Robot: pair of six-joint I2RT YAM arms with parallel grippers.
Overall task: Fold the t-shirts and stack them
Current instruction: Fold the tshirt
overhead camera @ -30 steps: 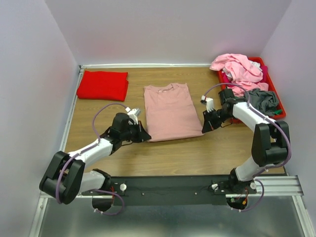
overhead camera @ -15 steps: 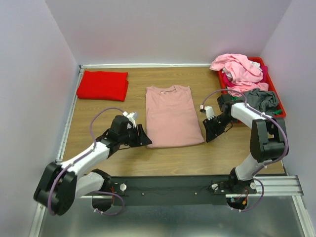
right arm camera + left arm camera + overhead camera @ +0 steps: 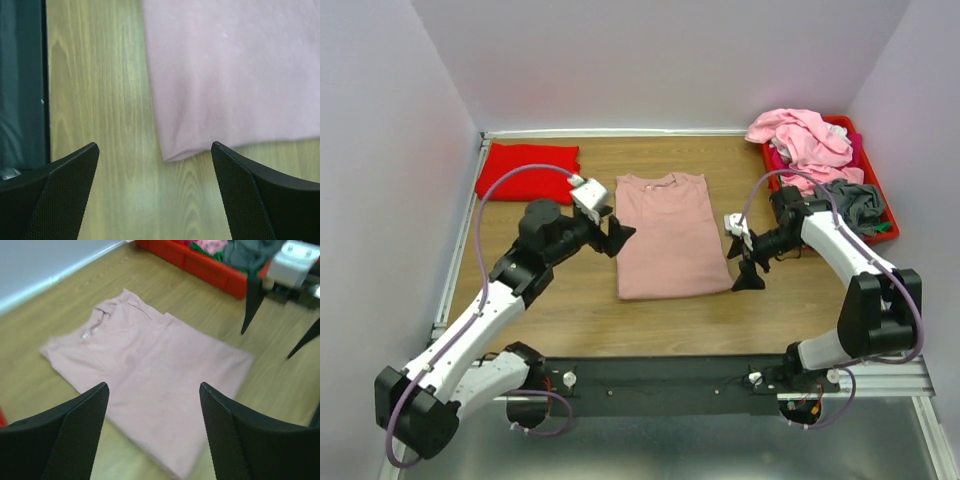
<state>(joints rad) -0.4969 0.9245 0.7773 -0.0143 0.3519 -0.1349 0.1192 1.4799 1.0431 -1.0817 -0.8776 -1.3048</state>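
A dusty-pink t-shirt (image 3: 668, 235) lies flat in the middle of the table, folded into a long rectangle with its collar at the far end. My left gripper (image 3: 618, 237) hovers at its left edge, open and empty; in the left wrist view the gripper (image 3: 152, 386) looks down on the t-shirt (image 3: 150, 375). My right gripper (image 3: 748, 262) is open beside the shirt's near right corner. In the right wrist view that gripper (image 3: 154, 145) has only wood between its fingers, and the shirt's corner (image 3: 235, 70) lies just beyond. A folded bright red t-shirt (image 3: 528, 171) sits at the back left.
A red bin (image 3: 892, 222) at the back right holds a heap of light pink shirts (image 3: 800, 138) and a grey one (image 3: 855, 203). Walls close in the table on three sides. The black rail (image 3: 20, 75) runs along the near edge.
Both grippers have opened and let go of the pink t-shirt's near corners. The left arm has risen and swung toward the back; the right gripper has lifted off the table.
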